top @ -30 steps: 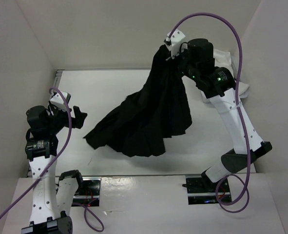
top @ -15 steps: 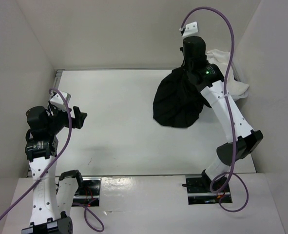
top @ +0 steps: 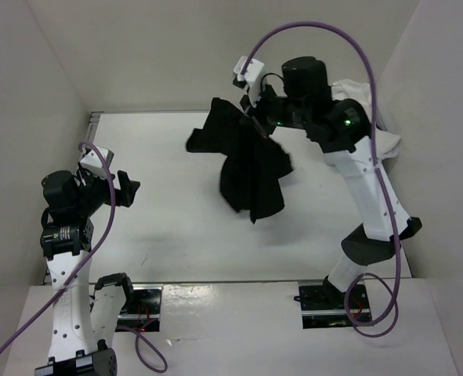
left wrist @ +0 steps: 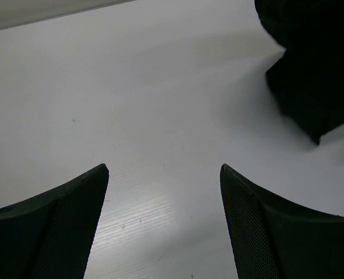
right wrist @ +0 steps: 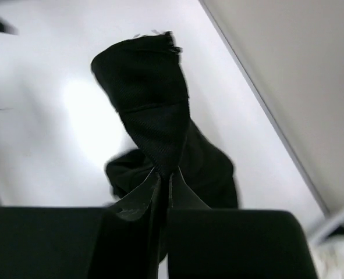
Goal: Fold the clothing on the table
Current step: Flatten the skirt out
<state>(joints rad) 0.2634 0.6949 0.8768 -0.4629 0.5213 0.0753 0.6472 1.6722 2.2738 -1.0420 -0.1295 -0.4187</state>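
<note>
The right gripper [right wrist: 165, 173] is clenched on the skirt [top: 251, 168], upper centre of the top view. The skirt hangs bunched from it over the table [top: 160, 227]; whether its lowest tip touches the table cannot be told. At the left, the left gripper [left wrist: 163, 170] is spread wide and grasps nothing, well apart from the skirt.

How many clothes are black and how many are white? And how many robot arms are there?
Black skirt: 1
White cloth: 1
Robot arms: 2 (left arm, right arm)
Total: 4
</note>
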